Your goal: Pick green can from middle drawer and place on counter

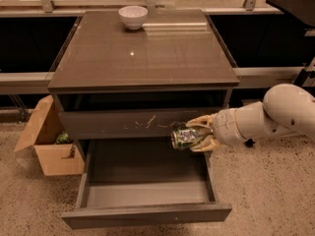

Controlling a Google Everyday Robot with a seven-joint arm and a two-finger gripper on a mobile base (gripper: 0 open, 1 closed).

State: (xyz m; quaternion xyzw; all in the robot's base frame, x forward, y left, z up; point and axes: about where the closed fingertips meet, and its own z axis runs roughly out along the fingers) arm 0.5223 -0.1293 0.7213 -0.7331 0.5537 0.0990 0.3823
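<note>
My gripper (196,133) is shut on the green can (183,138), holding it sideways with a silvery end facing left. The can hangs above the right rear part of the open middle drawer (147,183), level with the scratched drawer front (133,123) above it. The arm comes in from the right. The drawer's inside is bare. The counter (142,50) is the glossy grey-brown top of the cabinet, above and to the left of the can.
A white bowl (133,16) stands at the back of the counter. An open cardboard box (49,141) sits on the floor to the left of the cabinet. Dark shelves run along both sides behind it.
</note>
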